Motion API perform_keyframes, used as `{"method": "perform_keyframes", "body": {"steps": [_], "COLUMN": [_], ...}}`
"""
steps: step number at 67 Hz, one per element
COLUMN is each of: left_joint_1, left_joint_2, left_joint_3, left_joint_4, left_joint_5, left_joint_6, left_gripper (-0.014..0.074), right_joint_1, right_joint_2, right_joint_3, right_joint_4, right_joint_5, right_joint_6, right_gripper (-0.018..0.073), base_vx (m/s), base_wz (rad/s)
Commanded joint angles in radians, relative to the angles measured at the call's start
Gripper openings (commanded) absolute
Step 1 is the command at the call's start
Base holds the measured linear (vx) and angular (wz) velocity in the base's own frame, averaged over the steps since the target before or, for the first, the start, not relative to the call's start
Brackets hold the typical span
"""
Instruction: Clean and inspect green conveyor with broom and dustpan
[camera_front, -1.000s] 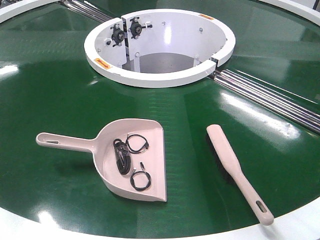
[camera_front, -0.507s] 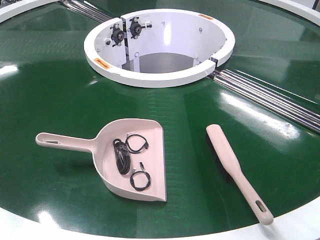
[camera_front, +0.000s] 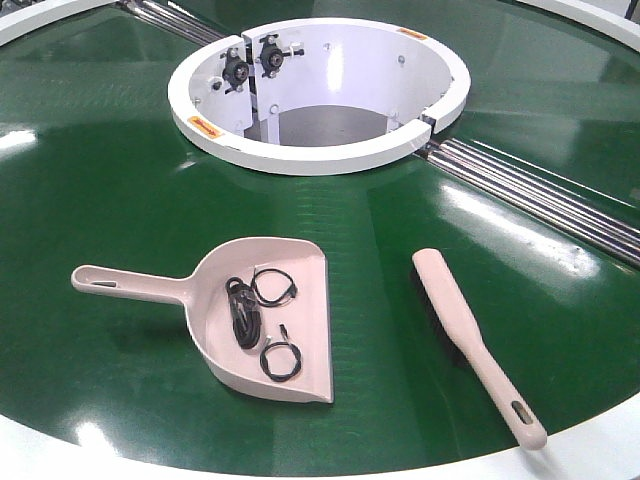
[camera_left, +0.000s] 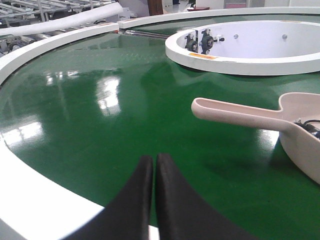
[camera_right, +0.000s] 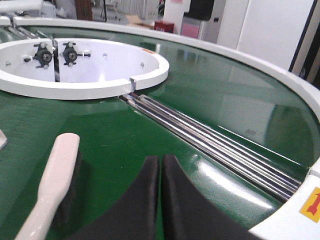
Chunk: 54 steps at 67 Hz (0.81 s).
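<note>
The green conveyor (camera_front: 100, 200) fills the front view. The dustpan (camera_front: 270, 320) lies on it at the centre left, handle pointing left, with several black cable loops (camera_front: 262, 320) inside. The broom (camera_front: 470, 340) lies to its right, handle end toward the near rim. Neither gripper shows in the front view. My left gripper (camera_left: 154, 159) is shut and empty over the near rim, short of the dustpan handle (camera_left: 235, 114). My right gripper (camera_right: 161, 160) is shut and empty just right of the broom (camera_right: 52, 185).
The white central ring (camera_front: 320, 95) opens at the back middle, with black bearing mounts inside. Metal rails (camera_front: 540, 195) run from the ring to the right. The white outer rim (camera_front: 600, 445) borders the belt at the near edge.
</note>
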<state>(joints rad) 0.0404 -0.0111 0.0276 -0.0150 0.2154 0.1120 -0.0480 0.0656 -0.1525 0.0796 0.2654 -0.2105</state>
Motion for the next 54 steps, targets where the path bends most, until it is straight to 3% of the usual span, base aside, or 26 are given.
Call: {"method": "perform_keyframes", "body": {"steps": [1,10,54], "left_joint_1": [0.001,0.001,0.001], "left_joint_2": [-0.014,-0.014,-0.014], "left_joint_3": [0.018,0.018,0.018], "left_joint_4": [-0.01,-0.01,-0.01], "left_joint_5": [-0.071,-0.07,-0.07], "left_joint_6": [-0.009,-0.009,-0.009], "left_gripper": [-0.0006,-0.0006,-0.0006], "right_joint_1": [-0.005,-0.005,-0.005], "right_joint_2": [-0.064,-0.083,-0.083], "right_joint_3": [0.069,0.201,0.197], "right_joint_4": [-0.026,-0.008,0.001], "right_joint_5": [-0.122,-0.209,-0.164], "right_joint_6": [-0.005,0.013,0.018], "right_gripper": [-0.0003,-0.0003,-0.0003], "base_vx": [0.0,0.0,0.0], "base_wz": [0.0,0.0,0.0]}}
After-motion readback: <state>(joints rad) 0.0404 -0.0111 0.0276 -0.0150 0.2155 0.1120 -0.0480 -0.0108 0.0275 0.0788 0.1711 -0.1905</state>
